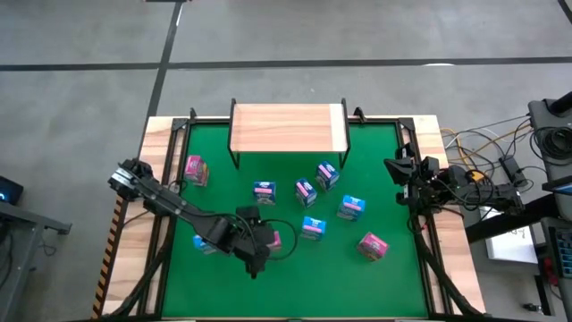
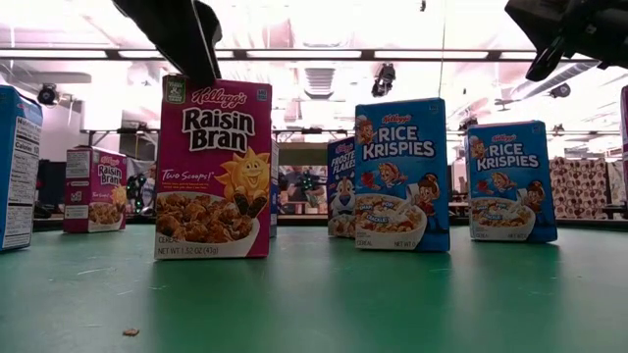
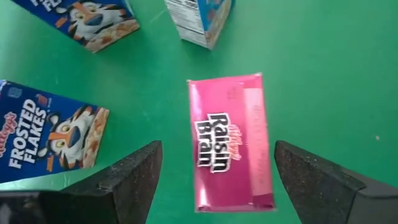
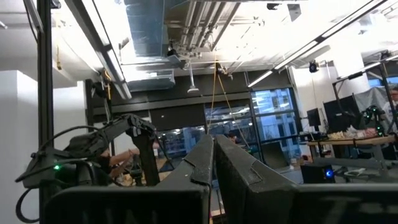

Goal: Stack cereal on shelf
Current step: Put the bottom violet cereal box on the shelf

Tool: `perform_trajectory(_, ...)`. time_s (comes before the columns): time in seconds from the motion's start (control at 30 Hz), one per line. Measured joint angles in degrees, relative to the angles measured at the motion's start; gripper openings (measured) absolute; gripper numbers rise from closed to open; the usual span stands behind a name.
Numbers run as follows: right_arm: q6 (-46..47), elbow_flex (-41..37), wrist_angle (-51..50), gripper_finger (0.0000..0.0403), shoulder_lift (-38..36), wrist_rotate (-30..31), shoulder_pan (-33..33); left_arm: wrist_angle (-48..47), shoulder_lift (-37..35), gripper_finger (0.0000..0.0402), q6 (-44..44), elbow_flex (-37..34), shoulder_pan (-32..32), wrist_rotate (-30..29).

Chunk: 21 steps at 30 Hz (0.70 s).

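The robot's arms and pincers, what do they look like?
Both arms are dark, jointed and slim. The left pincer has two broad, black, wedge-shaped fingers with a rough, grainy surface. The right pincer has matching dark flat fingers. Black and orange cables trail beside the right arm.

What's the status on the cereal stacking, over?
Left gripper open above pink Raisin Bran box, fingers straddling it. Right gripper shut, parked at mat's right edge. Shelf bare. Nothing blocking.
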Motion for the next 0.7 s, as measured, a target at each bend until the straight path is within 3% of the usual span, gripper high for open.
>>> perform_trajectory(0.3, 0.0, 0.0, 0.0, 0.0009, 0.0, 0.0, 0.0, 3.6, 0.0, 0.0266, 1.2, -2.8, 0.1, 1.0)
perform_trajectory(0.7, 0.0, 0.0, 0.0, 0.0009, 0.0, 0.0, 0.0, 4.0, 0.0, 0.0184, 2.7, -2.9, 0.1, 1.1)
